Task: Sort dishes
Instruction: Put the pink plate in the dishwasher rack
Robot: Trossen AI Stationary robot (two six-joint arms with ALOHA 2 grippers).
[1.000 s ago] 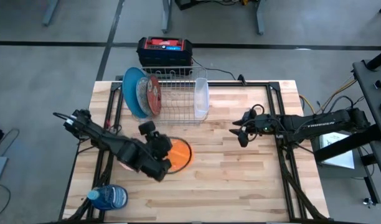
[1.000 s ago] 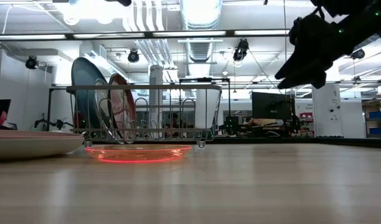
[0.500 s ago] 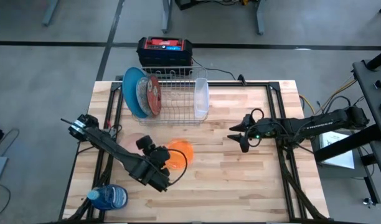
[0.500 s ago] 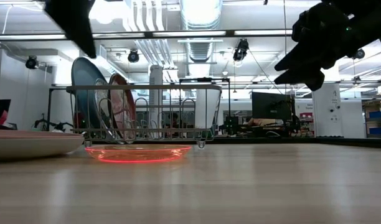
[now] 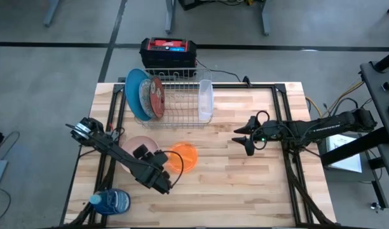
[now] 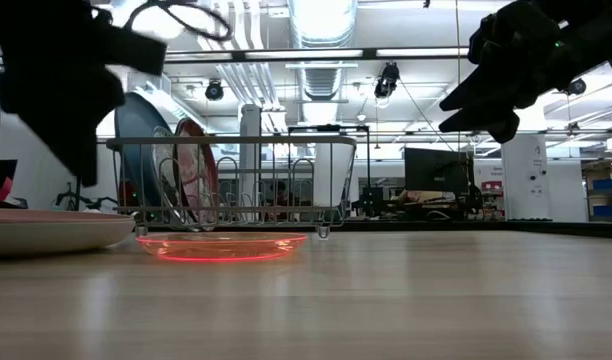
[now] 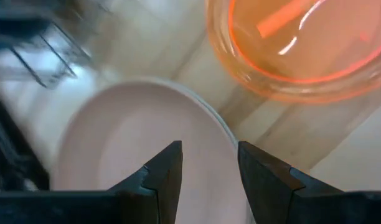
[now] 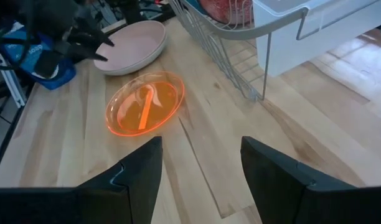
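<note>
The left tool (image 5: 157, 177) hangs low over the near-left part of the wooden tabletop (image 5: 245, 184), its 2 fingers (image 7: 167, 177) parted with nothing between them. In the left wrist view they frame the rim of the pink dish (image 7: 134, 143), which lies flat on the tabletop. Just beside the pink dish, toward the middle of the tabletop, sits the small orange bowl (image 5: 182, 157), translucent and glowing; the 2 look to be very close at their edges, though whether they touch is not clear. In the low view the orange bowl (image 6: 222, 245) rests in front of the wire rack, with the pink dish (image 6: 51, 232) at the far left.

The wire dish rack (image 5: 180, 95) stands at the far edge of the tabletop. At its left end 3 plates stand on edge: the large plain blue plate (image 5: 135, 93) outermost, then a patterned plate (image 5: 145, 97), then a reddish plate (image 5: 157, 95). A clear plastic container (image 5: 206, 99) hangs on the rack's right end.

The right tool (image 5: 244, 139) hovers above the right-middle of the tabletop, well apart from the dishes, its fingers (image 8: 144, 165) spread and empty. A blue water bottle (image 5: 112, 201) lies at the near-left corner.
</note>
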